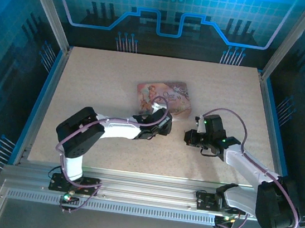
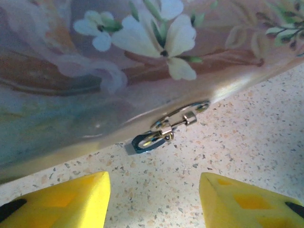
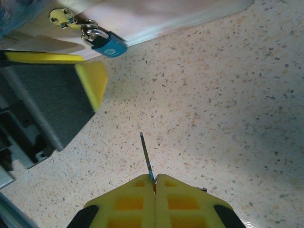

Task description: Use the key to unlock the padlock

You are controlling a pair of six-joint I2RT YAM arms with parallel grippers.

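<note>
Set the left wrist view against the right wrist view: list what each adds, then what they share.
Left wrist adds: painted white flowers on the tin, and both open jaws of the left gripper, nothing between. Right wrist adds: the right gripper, jaws shut on the key, blade sticking out ahead. Shared: the blue padlock hanging at the tin's edge, a yellow left jaw, and the speckled table.

The top camera looks down on the whole table (image 1: pixel 89 83); both low, close wrist cameras share the padlock (image 3: pixel 109 45)
</note>
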